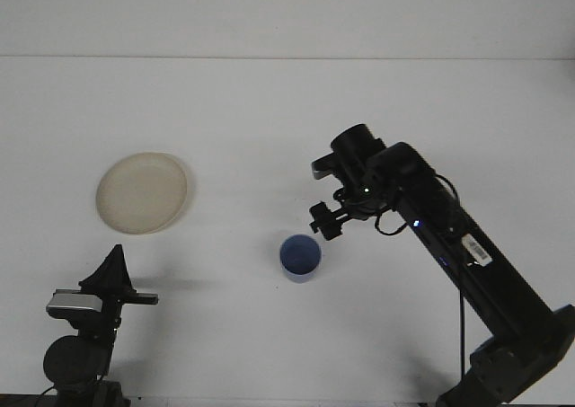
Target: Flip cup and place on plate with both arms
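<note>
Cup stands mouth-up and free on the table, so the flip looks done. Largest, the right arm hangs just right of the cup, its gripper above the rim and clear; whether its fingers are spread I cannot tell. The plate lies well left of the cup. The left gripper, parked farther left, is also unreadable.

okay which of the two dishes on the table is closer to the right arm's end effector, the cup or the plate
The blue cup. It stands open side up just below and left of the right end effector, while the cream plate lies far off on the table's left side.
</note>
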Robot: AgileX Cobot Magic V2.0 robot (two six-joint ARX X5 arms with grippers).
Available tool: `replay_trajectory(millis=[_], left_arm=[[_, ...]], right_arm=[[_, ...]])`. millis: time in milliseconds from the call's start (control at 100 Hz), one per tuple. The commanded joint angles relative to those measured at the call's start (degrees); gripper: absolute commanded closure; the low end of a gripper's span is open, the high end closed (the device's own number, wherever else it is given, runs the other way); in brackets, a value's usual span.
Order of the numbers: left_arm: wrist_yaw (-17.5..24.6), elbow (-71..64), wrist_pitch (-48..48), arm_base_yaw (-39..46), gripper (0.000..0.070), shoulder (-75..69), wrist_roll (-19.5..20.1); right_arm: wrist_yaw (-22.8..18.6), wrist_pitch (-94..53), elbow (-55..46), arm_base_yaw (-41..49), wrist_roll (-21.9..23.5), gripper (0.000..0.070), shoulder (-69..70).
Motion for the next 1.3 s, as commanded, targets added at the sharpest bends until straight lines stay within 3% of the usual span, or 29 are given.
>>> replay_trajectory(millis=[0, 320, 520, 940, 1050, 1290], left_arm=[[0.0, -1.2, 0.5, 0.0, 0.0689, -0.1, 0.3], [0.0, -1.2, 0.5, 0.0, 0.0689, -0.1, 0.3], [0.0, -1.2, 0.6, 0.0, 0.0689, -0.1, 0.3], [0.0, -1.2, 0.5, 0.0, 0.0689, -0.1, 0.3], [0.0, -1.2, 0.5, 0.0, 0.0689, -0.1, 0.3], [0.0, -1.2, 0.5, 0.0, 0.0688, -0.1, 0.3]], right_arm=[[-0.1, -1.4, 1.5, -2.3, -2.5, 0.0205, -1.5], [-0.2, -0.1, 1.1, -18.4, -3.2, 0.0206, -8.4], [-0.2, 4.2, -4.7, -24.4, -3.2, 0.0206, -13.4], [0.4, 34.6, -39.6, -26.1, -2.4, 0.0206, -35.4], [2.2, 42.7, -48.4, -26.1, -2.5, 0.0206, -41.2], [3.0, 55.9, -60.8, -25.9, -2.7, 0.0207, -52.3]])
